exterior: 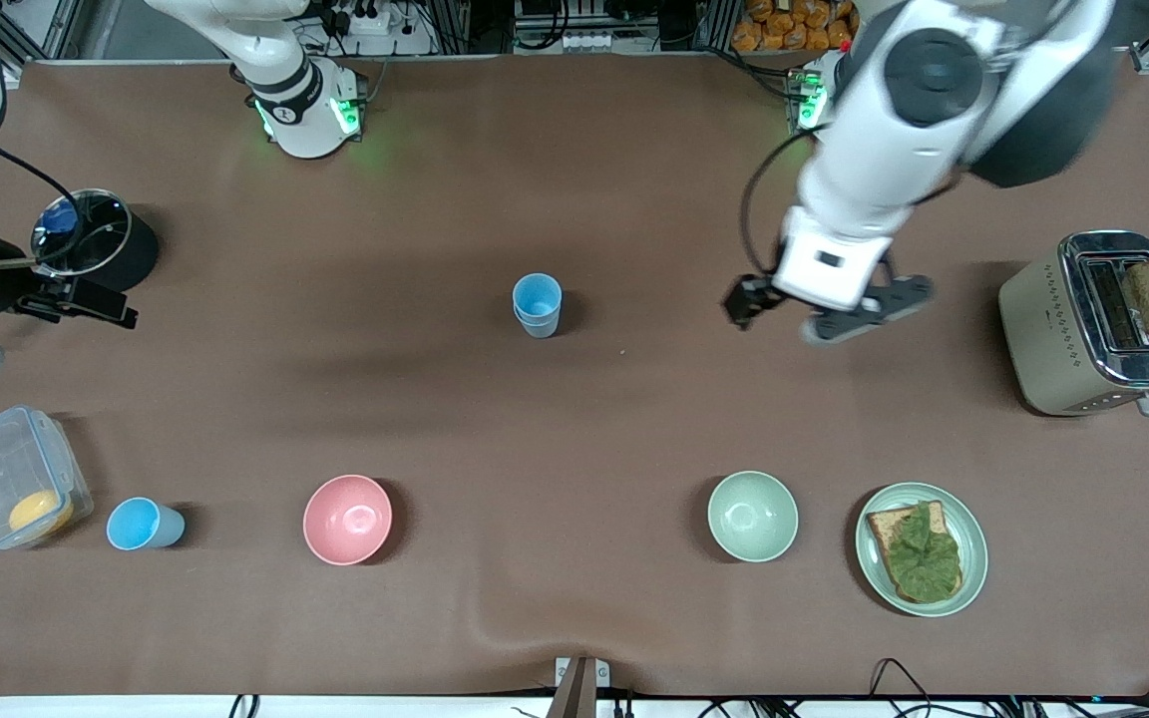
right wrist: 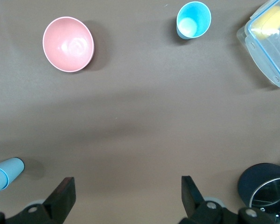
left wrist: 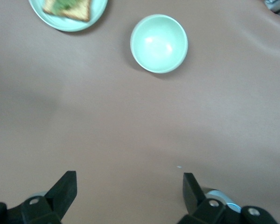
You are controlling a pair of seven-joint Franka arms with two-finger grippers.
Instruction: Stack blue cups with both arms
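You are not getting any readable text, label, brand, number or sign in these views; nothing legible is showing on the table, the dishes, the containers or the arms.

Stacked blue cups (exterior: pixel 537 304) stand mid-worktop (exterior: pixel 574 419); the left claw (exterior: pixel 827 309) hangs open over bare worktop beside them.

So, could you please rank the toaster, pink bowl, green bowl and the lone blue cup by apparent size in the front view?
1. Toaster, clearly largest.
2. Pink bowl and green bowl: these look alike, so no ranking between them.
3. Lone blue cup, smallest.
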